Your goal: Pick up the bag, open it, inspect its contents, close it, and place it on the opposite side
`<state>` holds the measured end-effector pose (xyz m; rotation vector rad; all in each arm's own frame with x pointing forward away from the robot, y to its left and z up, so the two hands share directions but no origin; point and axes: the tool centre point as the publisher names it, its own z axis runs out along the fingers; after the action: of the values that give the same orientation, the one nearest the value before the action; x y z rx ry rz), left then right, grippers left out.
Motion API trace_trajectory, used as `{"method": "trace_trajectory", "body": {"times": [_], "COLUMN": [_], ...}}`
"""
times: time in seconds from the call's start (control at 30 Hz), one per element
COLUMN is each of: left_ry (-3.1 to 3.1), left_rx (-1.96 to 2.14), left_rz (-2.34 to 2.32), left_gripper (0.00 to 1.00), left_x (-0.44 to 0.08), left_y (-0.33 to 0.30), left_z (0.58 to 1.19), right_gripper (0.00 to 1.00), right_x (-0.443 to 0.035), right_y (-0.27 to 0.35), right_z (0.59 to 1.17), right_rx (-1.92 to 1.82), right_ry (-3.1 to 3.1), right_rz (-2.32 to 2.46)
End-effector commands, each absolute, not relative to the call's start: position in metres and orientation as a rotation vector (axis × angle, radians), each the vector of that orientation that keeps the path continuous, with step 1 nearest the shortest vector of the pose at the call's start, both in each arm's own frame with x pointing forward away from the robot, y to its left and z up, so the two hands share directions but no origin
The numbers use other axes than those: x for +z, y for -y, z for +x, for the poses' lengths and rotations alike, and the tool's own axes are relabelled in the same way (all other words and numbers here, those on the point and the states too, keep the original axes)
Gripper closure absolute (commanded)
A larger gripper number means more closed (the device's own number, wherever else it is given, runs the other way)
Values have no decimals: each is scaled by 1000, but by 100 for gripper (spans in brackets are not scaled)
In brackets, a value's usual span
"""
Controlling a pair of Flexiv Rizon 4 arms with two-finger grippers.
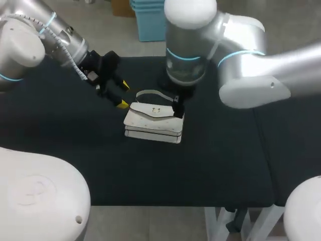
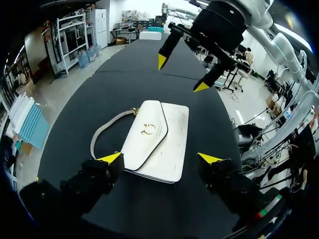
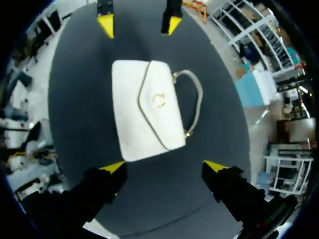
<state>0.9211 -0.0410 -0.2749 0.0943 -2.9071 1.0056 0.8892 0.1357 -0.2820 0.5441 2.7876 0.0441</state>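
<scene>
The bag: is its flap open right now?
No, the bag lies flat on the table with its flap folded shut over the front.

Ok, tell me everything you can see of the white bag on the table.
The bag is a white rectangular handbag, smooth like leather, lying flat on the black table. Its curved, dark-edged flap is shut, with a gold ring clasp at the middle. A pale strap, fixed by gold fittings, lies in a loop on the table beside it. The left gripper and right gripper are open at its opposite ends; neither grips it.
</scene>
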Motion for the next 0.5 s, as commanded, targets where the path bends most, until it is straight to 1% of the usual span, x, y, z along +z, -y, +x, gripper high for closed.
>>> {"method": "trace_trajectory", "body": {"times": [0.03, 0.47, 0.5], "left_ry": [2878, 2878, 2856], "left_rx": [994, 994, 986], "left_rz": [75, 75, 184], "left_gripper": [0, 0, 0], "left_x": [-273, -273, -272], "left_y": [42, 42, 48], "left_z": [925, 925, 927], "right_gripper": [0, 0, 0], "right_x": [-277, -277, -272], "right_y": [-129, -129, -132], "right_z": [888, 888, 895], "right_rx": [123, 123, 118], "right_ry": [-2955, -2955, -2920], "right_rz": [671, 671, 778]}}
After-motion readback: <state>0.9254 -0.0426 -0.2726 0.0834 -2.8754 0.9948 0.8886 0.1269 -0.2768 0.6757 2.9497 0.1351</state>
